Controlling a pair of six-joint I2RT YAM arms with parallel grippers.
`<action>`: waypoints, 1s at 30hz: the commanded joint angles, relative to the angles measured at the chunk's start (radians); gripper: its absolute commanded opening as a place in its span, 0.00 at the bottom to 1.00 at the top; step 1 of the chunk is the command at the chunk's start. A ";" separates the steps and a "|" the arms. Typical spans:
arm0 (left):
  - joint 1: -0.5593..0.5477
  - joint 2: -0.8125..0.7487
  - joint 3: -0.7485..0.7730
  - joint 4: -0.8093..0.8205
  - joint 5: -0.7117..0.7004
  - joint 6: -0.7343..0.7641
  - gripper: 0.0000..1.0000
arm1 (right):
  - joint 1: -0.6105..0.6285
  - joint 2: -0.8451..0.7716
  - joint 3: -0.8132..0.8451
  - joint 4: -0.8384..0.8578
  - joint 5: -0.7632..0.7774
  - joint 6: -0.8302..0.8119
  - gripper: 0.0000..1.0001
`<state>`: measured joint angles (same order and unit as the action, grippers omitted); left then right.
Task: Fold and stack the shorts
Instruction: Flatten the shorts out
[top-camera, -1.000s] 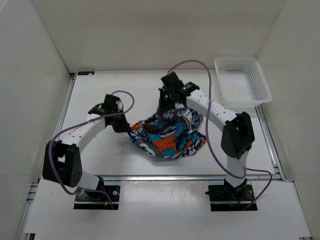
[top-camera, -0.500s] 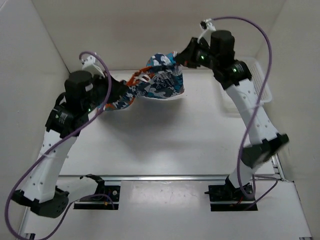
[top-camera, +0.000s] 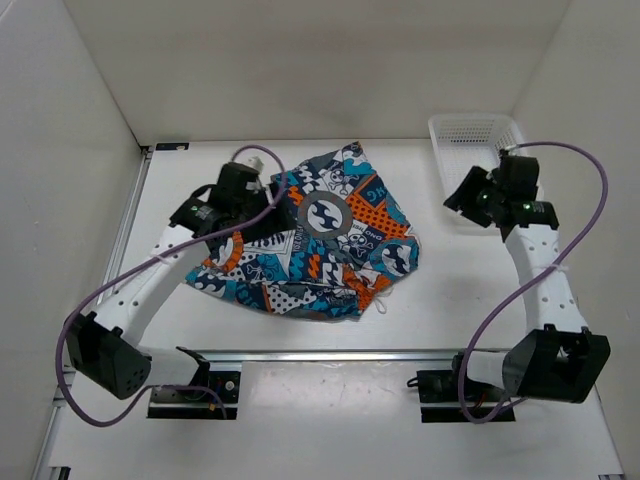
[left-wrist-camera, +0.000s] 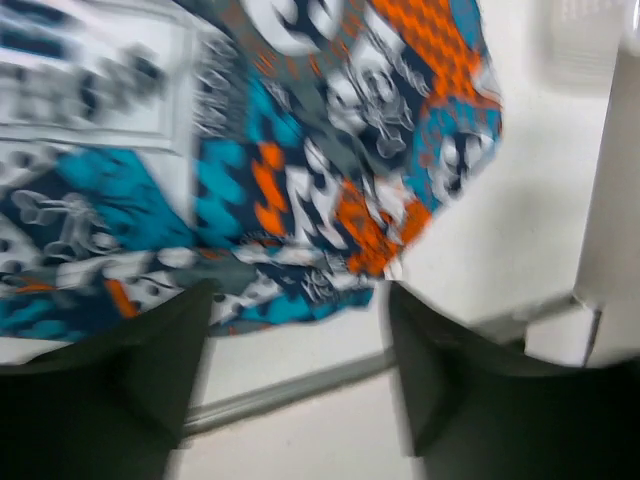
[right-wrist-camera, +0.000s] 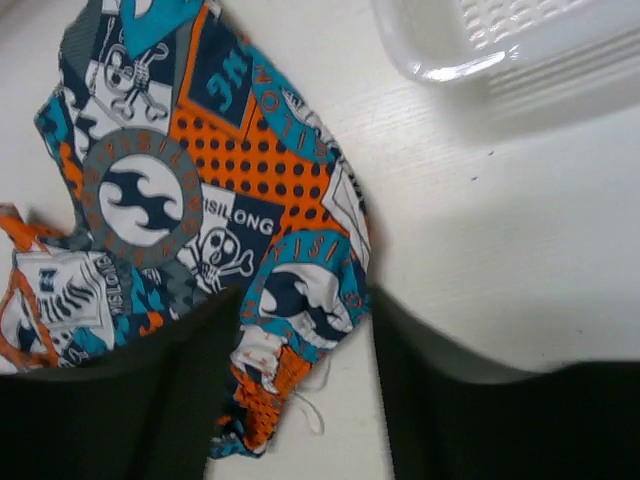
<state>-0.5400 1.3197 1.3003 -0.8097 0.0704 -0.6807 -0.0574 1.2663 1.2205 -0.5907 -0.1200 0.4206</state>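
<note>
So here's where we're at: the shorts (top-camera: 310, 240) are lying spread open on the surface (top-camera: 470, 290), next to the basket (top-camera: 470, 119) on the left arm's side, close to it but not touching. They're mostly flat. The edge farthest from the basket's back wall looks a bit bunched, with a thread or drawstring poking out.

Both pincers are wide with nothing in them. The left pincer (left-wrist-camera: 295, 300) hangs over the side of the shorts that's farthest from the basket. That view is blurry, but we can see the gap between its fingers and only cloth on the surface below. The right pincer (right-wrist-camera: 302, 300) hovers between the basket and the shorts, looking down on the shorts' basket-side edge.

Our read is that the cloth is laid out this way so there's a clean shape to fold, and the arms sit at opposite sides so each can pick up its own edge. The fold itself isn't started yet. We'd want that bunched edge smoothed first, or the fold comes out lumpy.
</note>
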 joint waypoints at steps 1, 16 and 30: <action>0.127 -0.042 0.034 -0.057 -0.090 0.015 0.70 | 0.086 -0.093 -0.082 -0.012 -0.032 0.090 0.48; 0.629 -0.013 -0.467 0.010 -0.010 -0.048 1.00 | 0.856 0.206 -0.167 0.022 0.140 0.189 0.84; 0.683 0.260 -0.366 0.078 -0.024 -0.048 0.10 | 0.872 0.430 0.008 -0.004 0.281 0.103 0.00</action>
<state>0.1394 1.5929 0.8825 -0.7654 0.0437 -0.7307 0.8242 1.7309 1.1778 -0.5739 0.0937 0.5381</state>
